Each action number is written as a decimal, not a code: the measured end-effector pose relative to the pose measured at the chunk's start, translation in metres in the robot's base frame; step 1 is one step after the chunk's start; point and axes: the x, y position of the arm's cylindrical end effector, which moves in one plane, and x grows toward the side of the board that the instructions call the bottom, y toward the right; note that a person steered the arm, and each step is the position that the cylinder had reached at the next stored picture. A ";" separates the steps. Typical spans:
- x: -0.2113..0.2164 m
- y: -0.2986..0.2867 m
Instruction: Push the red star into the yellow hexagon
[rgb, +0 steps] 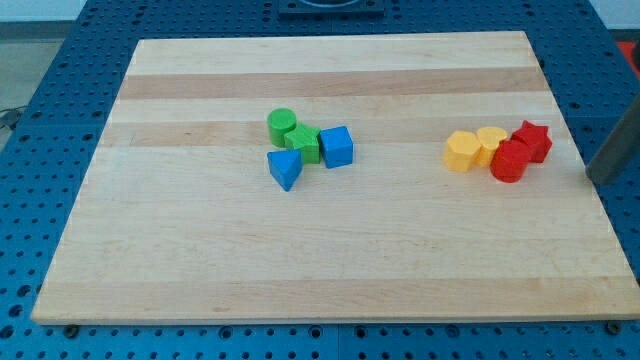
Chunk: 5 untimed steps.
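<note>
Two red blocks sit far right on the table (330, 280): red star (533, 140) touching a red round block (510, 160), yellow hexagon (461, 152) left. No fingers here; your rod's tip (597, 180) waits right. Star likely light, rigid, slides easily; push its right face.

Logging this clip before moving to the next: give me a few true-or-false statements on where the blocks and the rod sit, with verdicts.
1. My tip is at the view's right, apart from every block. True.
2. The red star touches the blue cube. False: the cube sits far off in the middle cluster.
3. The yellow hexagon lies to the view's left of the red star. True.
4. The green cylinder stands alone by the board's bottom edge. False: it sits in the middle cluster.
</note>
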 end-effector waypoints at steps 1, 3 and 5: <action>-0.010 -0.015; -0.047 -0.047; -0.044 -0.100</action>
